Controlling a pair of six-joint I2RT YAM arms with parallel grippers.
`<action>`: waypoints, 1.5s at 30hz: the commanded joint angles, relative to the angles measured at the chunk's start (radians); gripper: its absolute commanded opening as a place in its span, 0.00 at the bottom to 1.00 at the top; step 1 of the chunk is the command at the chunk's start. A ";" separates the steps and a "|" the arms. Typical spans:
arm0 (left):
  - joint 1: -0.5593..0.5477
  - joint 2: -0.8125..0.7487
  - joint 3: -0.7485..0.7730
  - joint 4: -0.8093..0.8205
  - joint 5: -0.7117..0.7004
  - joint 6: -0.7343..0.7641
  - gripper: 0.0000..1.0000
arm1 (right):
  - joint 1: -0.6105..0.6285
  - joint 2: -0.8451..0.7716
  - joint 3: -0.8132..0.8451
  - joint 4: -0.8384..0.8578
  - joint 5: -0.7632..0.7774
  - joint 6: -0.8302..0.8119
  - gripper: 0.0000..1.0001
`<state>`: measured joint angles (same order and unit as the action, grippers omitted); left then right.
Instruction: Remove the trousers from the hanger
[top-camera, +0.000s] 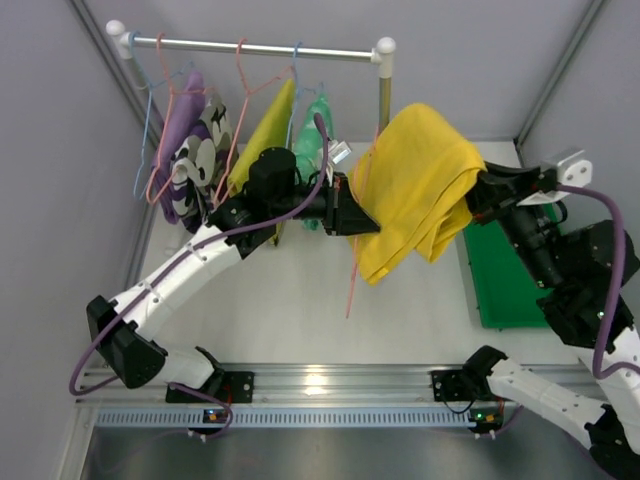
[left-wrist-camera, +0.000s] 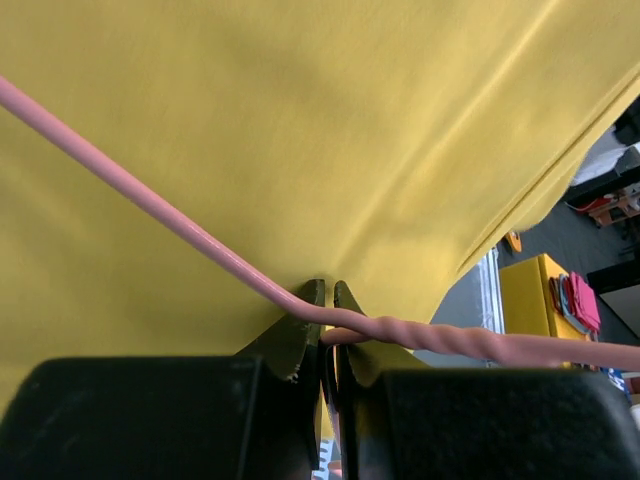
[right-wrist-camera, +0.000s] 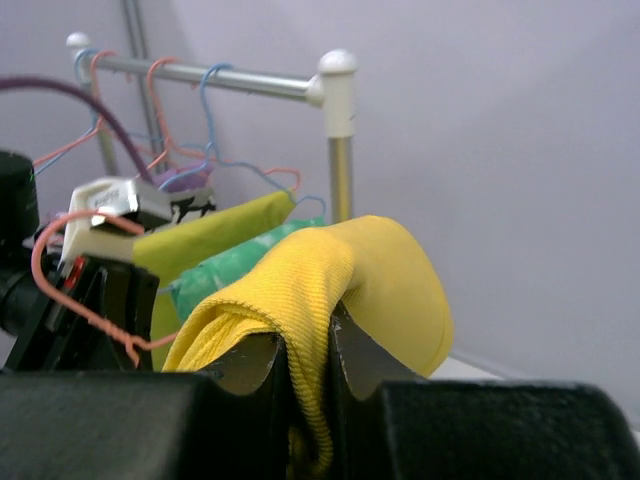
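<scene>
The bright yellow trousers (top-camera: 425, 190) hang in mid-air over the table, still draped on a pink wire hanger (top-camera: 354, 262). My left gripper (top-camera: 365, 222) is shut on the pink hanger's twisted neck (left-wrist-camera: 400, 332), with yellow cloth (left-wrist-camera: 300, 130) filling its view. My right gripper (top-camera: 478, 200) is shut on a fold of the yellow trousers (right-wrist-camera: 320, 290). The olive-yellow trousers (top-camera: 265, 132) and the mottled mint green trousers (top-camera: 312, 140) hang on hangers from the rail (top-camera: 250, 46).
A lilac garment (top-camera: 180, 125) and a black, white and purple camouflage garment (top-camera: 203, 160) hang at the rail's left end. A green tray (top-camera: 495, 275) lies on the table at the right. Grey walls close in on both sides.
</scene>
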<state>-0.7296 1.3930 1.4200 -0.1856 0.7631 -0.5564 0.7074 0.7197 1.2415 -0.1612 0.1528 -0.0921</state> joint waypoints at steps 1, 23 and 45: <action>0.002 0.024 -0.015 -0.026 -0.016 0.046 0.00 | -0.078 -0.075 0.151 0.198 0.044 0.017 0.00; -0.013 -0.032 -0.093 -0.072 -0.065 0.076 0.00 | -0.362 -0.262 -0.183 0.179 0.580 -0.408 0.00; -0.010 -0.037 -0.099 0.003 -0.053 0.015 0.00 | -0.531 -0.267 -0.528 0.239 0.662 -0.594 0.00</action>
<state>-0.7395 1.3735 1.3197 -0.2680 0.6884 -0.5262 0.1864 0.4133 0.7429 -0.0711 0.8700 -0.6807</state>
